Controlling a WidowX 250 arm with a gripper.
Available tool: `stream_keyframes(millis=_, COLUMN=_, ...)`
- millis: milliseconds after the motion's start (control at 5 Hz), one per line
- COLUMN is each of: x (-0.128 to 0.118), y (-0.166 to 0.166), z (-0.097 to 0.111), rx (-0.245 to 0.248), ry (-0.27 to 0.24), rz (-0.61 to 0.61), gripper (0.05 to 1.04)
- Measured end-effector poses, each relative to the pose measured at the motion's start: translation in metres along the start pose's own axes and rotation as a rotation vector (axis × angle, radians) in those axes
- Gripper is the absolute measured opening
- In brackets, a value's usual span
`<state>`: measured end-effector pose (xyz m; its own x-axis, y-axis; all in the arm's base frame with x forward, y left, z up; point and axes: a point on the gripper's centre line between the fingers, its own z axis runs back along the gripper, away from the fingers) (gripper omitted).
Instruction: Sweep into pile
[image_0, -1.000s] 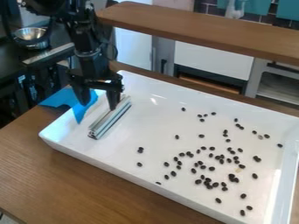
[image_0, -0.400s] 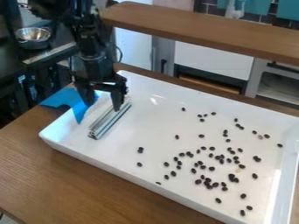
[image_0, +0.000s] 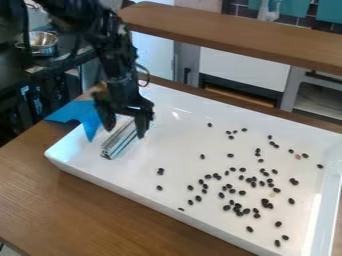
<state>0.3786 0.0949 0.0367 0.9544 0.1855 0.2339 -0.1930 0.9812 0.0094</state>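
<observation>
Beans (image_0: 266, 202) lie scattered over the middle and right of the white tray (image_0: 133, 192), a few stray ones nearer its lower edge, so no pile is made and the sweeping proper has not begun. The step in hand looks to be picking up the tool: the gripper (image_0: 125, 132) is at the left of the frame, its two fingers apart, over the metal bar (image_0: 112, 149), which lies aslant in the left end of the tray, well apart from the beans. One finger is on the bar's left side, the other in front of its right edge; whether either touches it I cannot tell. Next, I judge, the gripper needs to be low enough to straddle the bar, then close squarely on it, since an off-centre pinch could let it twist once it pushes beans. After that the bar would go to the outer beans and draw them inward. Against the earlier frames, the arm has come down and toward the right of the picture, and its fingers now cover more of the bar. Bar and beans look unmoved, as does the blue sheet (image_0: 80, 112) over the tray's left corner.
</observation>
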Motion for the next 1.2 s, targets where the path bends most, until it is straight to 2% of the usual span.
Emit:
stream_keyframes(millis=200, x=-0.001, y=0.0, z=-0.005, rx=0.015, ry=-0.002, rz=-0.005, gripper=0.949)
stream_keyframes(millis=600, x=-0.007, y=-0.001, z=-0.011, rx=0.015, ry=0.013, rz=-0.03, gripper=0.388)
stream_keyframes(millis=1200, x=-0.027, y=-0.017, z=-0.011, rx=0.02, ry=0.06, rz=-0.081, gripper=0.37)
